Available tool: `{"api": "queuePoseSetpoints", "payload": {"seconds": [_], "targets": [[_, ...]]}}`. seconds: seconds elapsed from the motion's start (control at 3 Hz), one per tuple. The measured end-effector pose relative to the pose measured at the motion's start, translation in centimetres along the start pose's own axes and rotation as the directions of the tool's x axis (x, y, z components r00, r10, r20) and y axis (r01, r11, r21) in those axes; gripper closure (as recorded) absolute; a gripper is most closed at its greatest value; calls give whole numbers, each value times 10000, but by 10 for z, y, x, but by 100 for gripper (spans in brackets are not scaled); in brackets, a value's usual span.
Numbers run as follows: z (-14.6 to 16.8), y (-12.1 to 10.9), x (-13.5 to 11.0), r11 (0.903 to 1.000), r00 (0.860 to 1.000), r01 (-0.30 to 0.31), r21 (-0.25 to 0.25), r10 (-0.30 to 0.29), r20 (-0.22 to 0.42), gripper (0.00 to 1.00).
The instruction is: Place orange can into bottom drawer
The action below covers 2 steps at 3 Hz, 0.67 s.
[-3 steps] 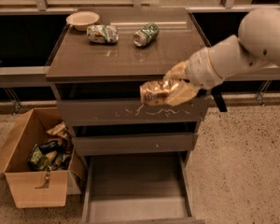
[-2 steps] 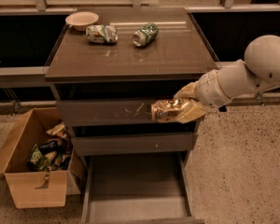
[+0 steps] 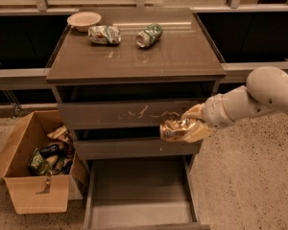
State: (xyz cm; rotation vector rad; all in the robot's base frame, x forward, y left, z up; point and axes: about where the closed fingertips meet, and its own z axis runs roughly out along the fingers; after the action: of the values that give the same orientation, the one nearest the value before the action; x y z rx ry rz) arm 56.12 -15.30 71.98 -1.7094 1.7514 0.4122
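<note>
The orange can (image 3: 175,129) is orange-tan and white and lies on its side in my gripper (image 3: 188,127), which is shut on it. The gripper hangs in front of the cabinet's right side, level with the gap between the two closed drawer fronts, and above the right half of the bottom drawer (image 3: 139,202). That drawer is pulled out at floor level and its flat grey-brown floor holds nothing. My white arm (image 3: 249,99) reaches in from the right.
On the cabinet top (image 3: 182,56) lie a green-and-white patterned can (image 3: 104,34), a dark green can (image 3: 149,35) and a small bowl (image 3: 84,19). An open cardboard box (image 3: 36,169) with several packets stands on the floor left of the cabinet.
My gripper has carried the orange can down and to the right, from in front of the scratched drawer front to lower, over the open bottom drawer's right half.
</note>
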Motion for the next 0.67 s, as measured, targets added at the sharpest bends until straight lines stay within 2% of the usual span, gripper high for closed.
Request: {"api": "queuePoseSetpoints", "payload": {"seconds": [0.33,0.67], "targets": [[46,27,64,9993,9994,-339,-137,341,102,100],[106,60,120,9934,9925,-1033,-501,1062,604,100]]}}
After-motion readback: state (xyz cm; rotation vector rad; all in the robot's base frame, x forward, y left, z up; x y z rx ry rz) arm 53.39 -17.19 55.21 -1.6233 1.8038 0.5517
